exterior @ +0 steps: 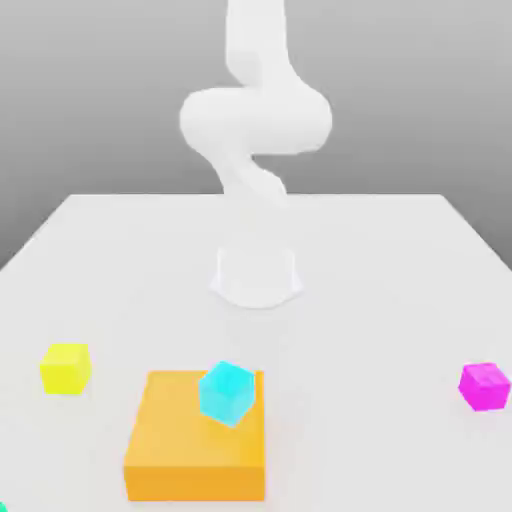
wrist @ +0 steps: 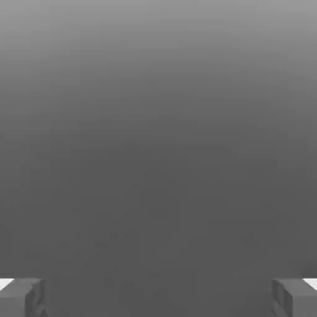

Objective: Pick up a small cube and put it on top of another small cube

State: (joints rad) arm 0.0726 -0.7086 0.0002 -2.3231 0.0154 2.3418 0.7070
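Fingers [wrist: 21, 297] stand spread as wide as they go in the hand view, one tip at each lower corner with nothing between them, only plain grey beyond, so we hold no cube yet. Going from the exterior view's left across to its right, we find the yellow cube [exterior: 66, 367] sitting alone on the white surface [exterior: 380, 260], then the large orange block [exterior: 196, 436] near the front edge, with the cyan cube [exterior: 226, 393] tilted on a corner at the block's upper right part, seemingly resting on it or just above it, we cannot tell which. Well apart at the far right lies the magenta cube [exterior: 485, 386]. The arm [exterior: 255, 120] rises behind them all, blurred white, high over its base. We judge the step in hand to be the approach: we should pick one small cube, come down squarely over it with its flat faces lined up to the fingers, and close only once it sits centred. None of the cubes lies near the fingers now.
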